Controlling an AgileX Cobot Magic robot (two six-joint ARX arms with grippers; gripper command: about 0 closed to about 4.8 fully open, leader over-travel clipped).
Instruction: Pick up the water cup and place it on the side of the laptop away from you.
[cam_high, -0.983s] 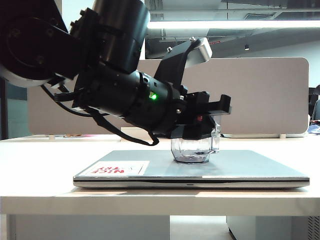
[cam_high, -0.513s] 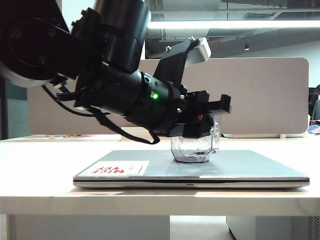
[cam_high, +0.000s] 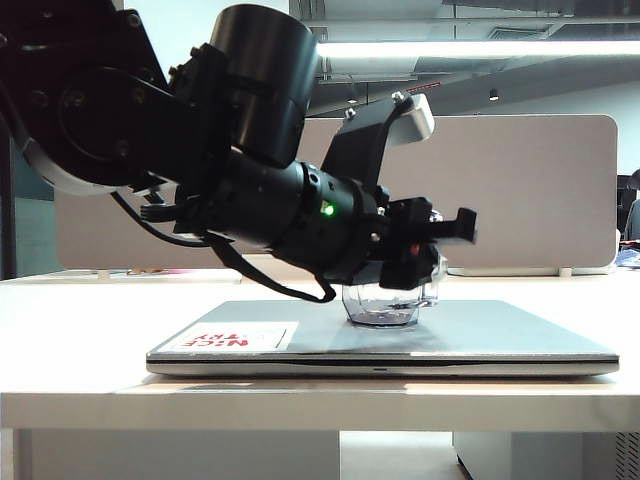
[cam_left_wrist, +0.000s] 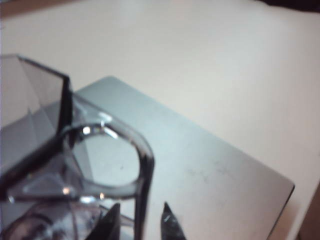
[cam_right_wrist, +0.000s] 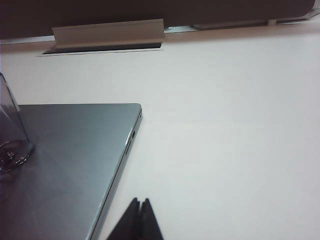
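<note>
The water cup (cam_high: 388, 306), clear and faceted, stands on the closed silver laptop (cam_high: 480, 335), a little right of the lid's middle. My left gripper (cam_high: 428, 262) reaches over it from the left and covers its upper part. In the left wrist view the cup's wall (cam_left_wrist: 35, 110) and looped handle (cam_left_wrist: 144, 165) fill the near side. My left gripper (cam_left_wrist: 140, 220) is open, one fingertip on each side of the handle's outer bar, with a gap on both sides. My right gripper (cam_right_wrist: 140, 204) is shut, low over bare table beside the laptop's corner (cam_right_wrist: 134, 112).
The laptop's lid carries a white sticker (cam_high: 235, 338) with red letters near its front left. A grey partition (cam_high: 540, 190) runs behind the table, with a cable slot (cam_right_wrist: 107, 37) at its foot. Pale tabletop (cam_left_wrist: 210, 60) surrounds the laptop.
My left arm has pushed to the right over the cup. The cup and the laptop have not moved.
</note>
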